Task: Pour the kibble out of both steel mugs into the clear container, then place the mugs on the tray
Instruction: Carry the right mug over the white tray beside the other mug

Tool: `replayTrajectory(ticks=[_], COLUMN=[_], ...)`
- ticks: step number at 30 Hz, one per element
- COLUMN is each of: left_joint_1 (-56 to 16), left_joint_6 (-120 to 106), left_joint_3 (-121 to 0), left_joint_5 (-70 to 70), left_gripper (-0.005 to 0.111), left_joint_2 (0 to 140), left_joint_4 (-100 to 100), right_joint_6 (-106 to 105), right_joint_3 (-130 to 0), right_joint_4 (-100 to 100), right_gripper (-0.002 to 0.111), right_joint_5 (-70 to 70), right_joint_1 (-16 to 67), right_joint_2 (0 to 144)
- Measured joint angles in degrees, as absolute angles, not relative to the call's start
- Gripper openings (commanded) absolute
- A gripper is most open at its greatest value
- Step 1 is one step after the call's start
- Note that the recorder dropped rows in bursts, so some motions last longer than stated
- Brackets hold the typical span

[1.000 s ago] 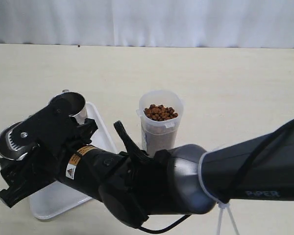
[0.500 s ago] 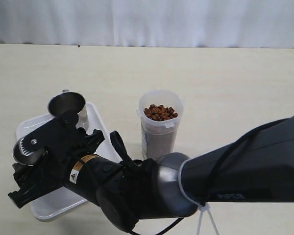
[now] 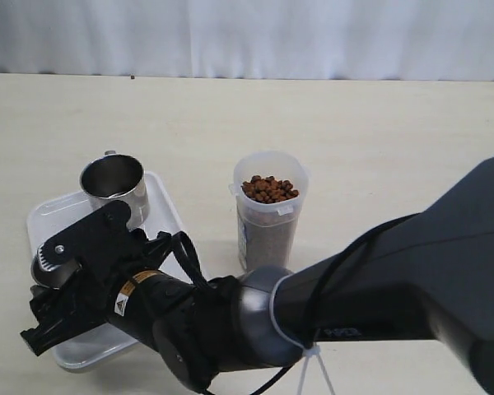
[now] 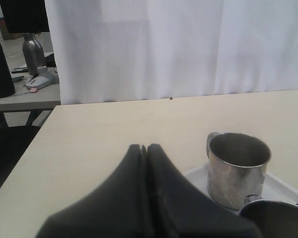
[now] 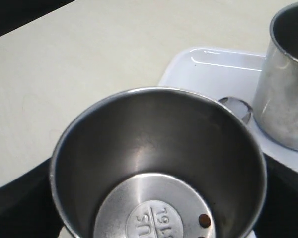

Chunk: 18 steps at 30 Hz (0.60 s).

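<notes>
Steel mug (image 5: 159, 148) lower over tray (image 3: 161, 211) | right claw (image 3: 46, 288) gripping it | left claw (image 4: 146, 148) closed

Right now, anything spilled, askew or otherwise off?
One thing: the gripped mug has a stray kibble pellet left at the edge of its bottom, so it wasn't fully emptied. Otherwise fine: the other mug stands upright on the tray, the clear container is upright, and no spill shows on the table.
</notes>
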<state>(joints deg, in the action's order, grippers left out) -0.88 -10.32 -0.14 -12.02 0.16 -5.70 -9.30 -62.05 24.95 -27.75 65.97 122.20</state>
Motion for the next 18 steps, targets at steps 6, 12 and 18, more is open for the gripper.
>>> replayTrajectory(ticks=[6,12,18], left_joint_1=[-0.88,-0.88,-0.88], left_joint_6=[-10.32,-10.32,-10.32], left_joint_3=[-0.14,-0.14,-0.14], left_joint_5=[-12.02,-12.02,-12.02], left_gripper=[0.0,0.0,0.0], left_joint_2=[0.16,0.16,0.16], left_joint_4=[-5.7,-5.24,-5.1], right_joint_6=[-9.3,-9.42,-11.32], right_joint_3=[-63.35,-63.53,-63.53], right_joint_4=[25.09,25.2,25.2], right_gripper=[0.041,0.056,0.076], right_joint_5=[-26.56,-25.57,-25.35], right_joint_1=[65.97,65.97,65.97], right_joint_2=[122.95,123.19,123.19])
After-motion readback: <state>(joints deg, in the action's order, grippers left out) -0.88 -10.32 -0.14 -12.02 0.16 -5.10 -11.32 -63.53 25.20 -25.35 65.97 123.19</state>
